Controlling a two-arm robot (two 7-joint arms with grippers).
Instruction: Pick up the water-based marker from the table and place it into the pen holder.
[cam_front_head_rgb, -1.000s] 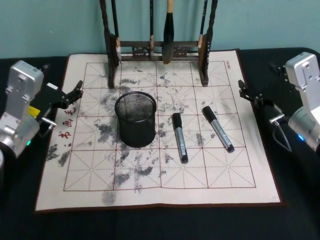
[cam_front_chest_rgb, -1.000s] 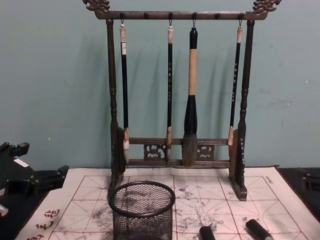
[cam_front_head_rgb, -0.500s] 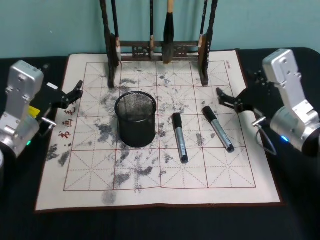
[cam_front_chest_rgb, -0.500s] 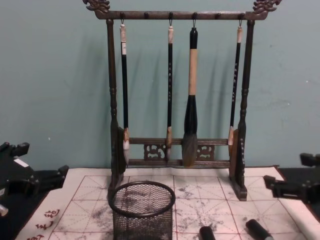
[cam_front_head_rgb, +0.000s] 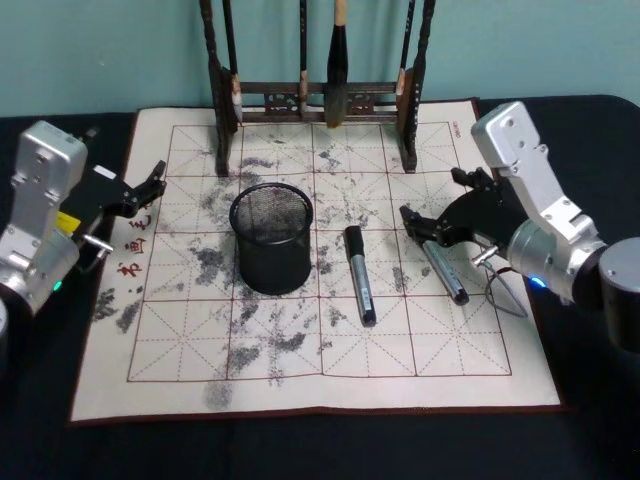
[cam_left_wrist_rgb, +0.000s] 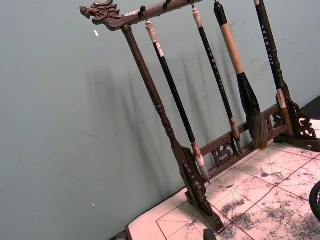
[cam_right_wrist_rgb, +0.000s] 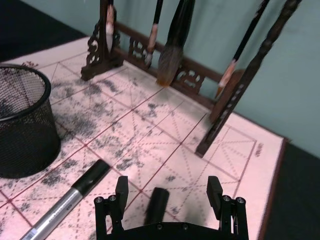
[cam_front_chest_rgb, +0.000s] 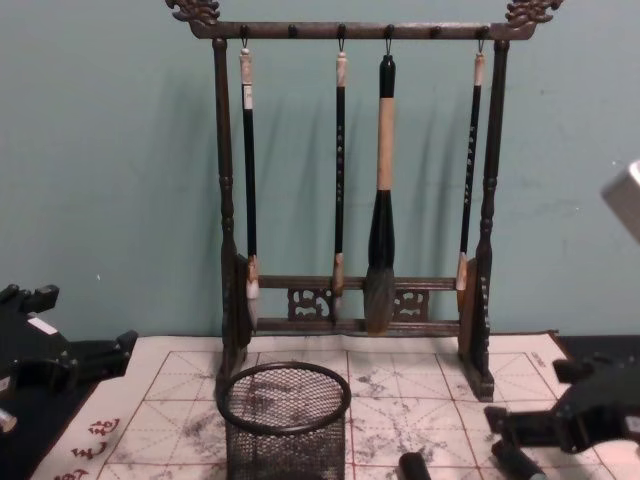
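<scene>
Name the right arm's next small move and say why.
Probably lower the right gripper straight down. Its fingers are open and straddle the black cap end of the right-hand marker, which lies flat on the mat, but they seem to hover above it. The left gripper sits idle at the mat's left edge.

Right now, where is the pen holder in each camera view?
Head: pen holder, left of centre on the mat.
Chest: bottom edge, left of centre.
Left wrist: a sliver of rim at the frame edge.
Right wrist: mesh wall beyond the marker.
Shared landmark: brush rack behind it.
</scene>
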